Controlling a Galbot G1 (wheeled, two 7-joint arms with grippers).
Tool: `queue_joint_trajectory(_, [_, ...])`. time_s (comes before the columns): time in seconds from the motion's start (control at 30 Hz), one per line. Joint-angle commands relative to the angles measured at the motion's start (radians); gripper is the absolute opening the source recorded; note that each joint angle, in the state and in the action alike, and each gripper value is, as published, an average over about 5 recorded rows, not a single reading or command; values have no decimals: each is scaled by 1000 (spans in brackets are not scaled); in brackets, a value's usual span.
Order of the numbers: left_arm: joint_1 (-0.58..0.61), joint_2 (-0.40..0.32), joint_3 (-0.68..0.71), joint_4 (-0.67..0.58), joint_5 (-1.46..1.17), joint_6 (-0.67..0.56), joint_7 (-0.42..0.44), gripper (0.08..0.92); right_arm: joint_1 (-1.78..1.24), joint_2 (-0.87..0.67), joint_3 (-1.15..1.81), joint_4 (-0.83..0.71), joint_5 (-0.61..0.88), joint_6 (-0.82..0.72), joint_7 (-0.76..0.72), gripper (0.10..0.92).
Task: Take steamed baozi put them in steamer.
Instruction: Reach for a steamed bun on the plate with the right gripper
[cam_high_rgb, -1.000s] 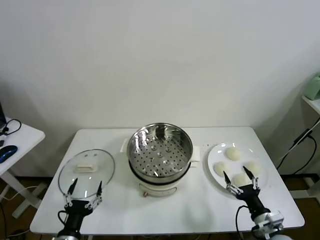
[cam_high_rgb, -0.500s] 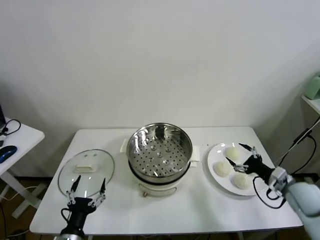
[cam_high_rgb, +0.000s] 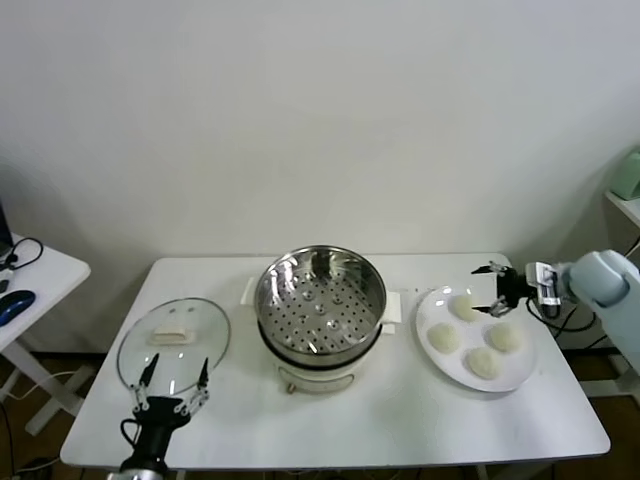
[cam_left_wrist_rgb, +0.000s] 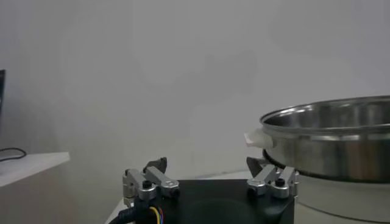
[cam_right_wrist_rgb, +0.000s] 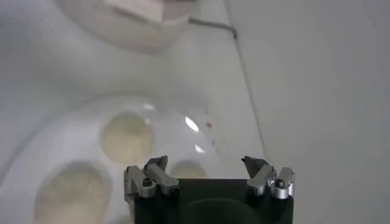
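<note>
Right pincer (cam_high_rgb: 492, 290): wide open, holding nothing, at the plate's (cam_high_rgb: 520, 375) far edge.
Buns (cam_high_rgb: 482, 362): four on the plate, nearest just beside the fingertips, contact unclear.
Steamer (cam_high_rgb: 320, 298): mid-surface (cam_high_rgb: 400, 420).
Left pincer (cam_high_rgb: 173, 388): open, by the lid (cam_high_rgb: 173, 345).

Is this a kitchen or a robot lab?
Probably a robot lab set up like a kitchen: a plain white table against a bare wall holds a steamer, a glass lid and a plate of baozi, with a computer desk beside it.
</note>
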Motion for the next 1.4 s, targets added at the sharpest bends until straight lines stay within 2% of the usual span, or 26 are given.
queue_joint_trajectory(0.03, [-3, 2, -1, -1, -7, 16, -7, 823, 319, 166, -313, -281, -145, 36, -171, 823])
queue_joint_trajectory(0.3, [-10, 13, -21, 4, -28, 50, -29, 823, 224, 299, -274, -368, -161, 36, -104, 823])
queue_joint_trajectory(0.53, [-3, 21, -33, 8, -36, 54, -37, 823, 186, 357, -229, -452, -222, 50, -71, 823])
queue_joint_trajectory(1.4, [2, 10, -31, 17, -43, 65, -54, 823, 132, 395, -148, -522, -313, 61, -36, 823])
